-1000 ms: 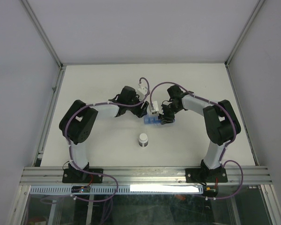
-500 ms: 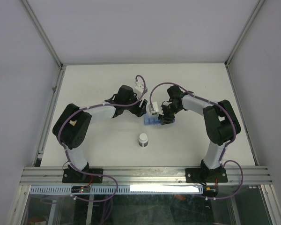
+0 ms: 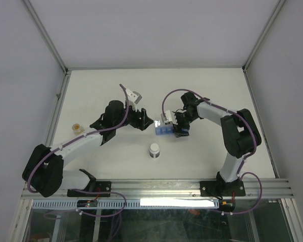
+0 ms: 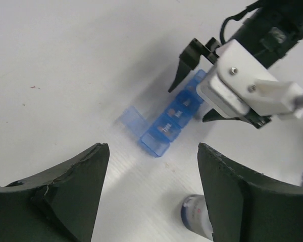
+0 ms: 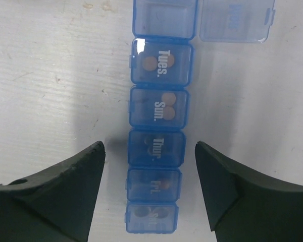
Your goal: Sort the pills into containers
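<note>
While right fingers (image 5: 50,191) flank containers (image 5: 156,148), seemingly apart

table (image 3: 91,91): white, centre | walls (image 3: 141,30): pale grey, 9, 12 and 3 o'clock | metal rail (image 3: 156,187): 6 o'clock | light strip (image 3: 177,202): lit, below rail

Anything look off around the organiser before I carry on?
Yes: the pill organiser has its end compartment open, with its lid flipped out sideways, while the other lids in the row are shut. Nothing else stands out.
</note>
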